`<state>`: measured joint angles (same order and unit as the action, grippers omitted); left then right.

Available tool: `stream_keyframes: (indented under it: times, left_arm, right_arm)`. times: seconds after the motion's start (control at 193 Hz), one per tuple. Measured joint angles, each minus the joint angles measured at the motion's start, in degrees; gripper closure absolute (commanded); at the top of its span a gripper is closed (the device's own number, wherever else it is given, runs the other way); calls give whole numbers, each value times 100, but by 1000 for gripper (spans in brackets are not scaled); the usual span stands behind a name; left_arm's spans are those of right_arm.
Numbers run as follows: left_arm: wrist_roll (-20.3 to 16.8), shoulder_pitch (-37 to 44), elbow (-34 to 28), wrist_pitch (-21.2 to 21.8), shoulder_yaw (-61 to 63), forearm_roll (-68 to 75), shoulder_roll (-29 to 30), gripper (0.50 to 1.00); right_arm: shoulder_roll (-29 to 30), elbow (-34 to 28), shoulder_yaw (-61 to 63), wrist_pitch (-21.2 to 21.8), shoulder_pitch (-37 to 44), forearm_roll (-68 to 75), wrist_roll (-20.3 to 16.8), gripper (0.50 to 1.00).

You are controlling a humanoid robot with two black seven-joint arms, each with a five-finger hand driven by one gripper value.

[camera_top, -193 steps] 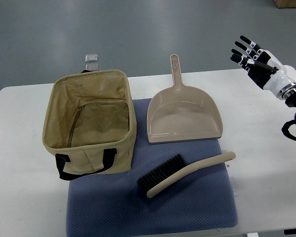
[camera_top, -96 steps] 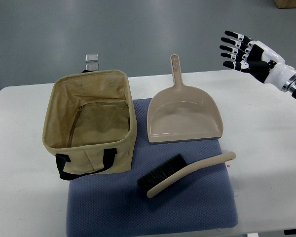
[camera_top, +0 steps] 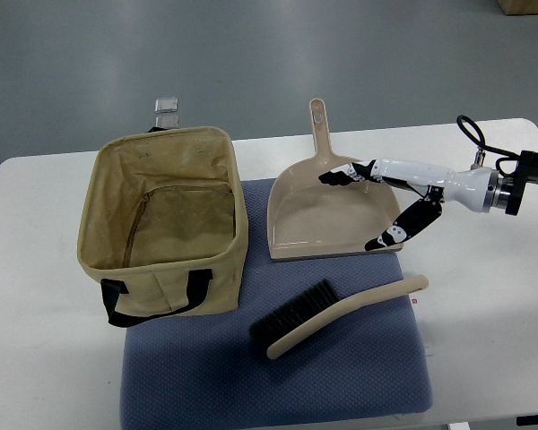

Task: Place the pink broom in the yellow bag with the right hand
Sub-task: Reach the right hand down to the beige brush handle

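The pink broom [camera_top: 341,313], a hand brush with black bristles at its left end, lies on the blue mat [camera_top: 278,376] in front of the dustpan. The yellow bag [camera_top: 161,219] stands open and upright at the left, black handles at its front. My right hand [camera_top: 372,202] reaches in from the right edge and hovers over the pink dustpan [camera_top: 332,210], fingers spread and holding nothing. It is above and to the right of the broom, apart from it. The left arm does not show.
The dustpan lies with its handle pointing away, half on the mat. A white table [camera_top: 484,305] carries everything. A small clear object [camera_top: 167,112] sits on the floor behind the bag. A black cable [camera_top: 471,134] loops at my right wrist.
My right hand has swung from high at the far right down and left to over the dustpan. Broom, dustpan and bag have not moved.
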<state>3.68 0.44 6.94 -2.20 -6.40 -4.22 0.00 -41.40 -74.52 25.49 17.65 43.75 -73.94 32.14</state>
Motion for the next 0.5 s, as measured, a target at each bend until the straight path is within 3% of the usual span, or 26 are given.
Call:
stream_keyframes:
  times: [0.176, 0.498]
  left_arm:
    - [-1, -2, 0, 0, -1, 0, 0, 500]
    - [0, 0, 0, 0, -1, 0, 0, 500]
  right_arm:
    - [-96, -366, -865, -511, 302, -846, -34, 595]
    - [-159, -493, -1532, -887, 455, -1651, -341, 666]
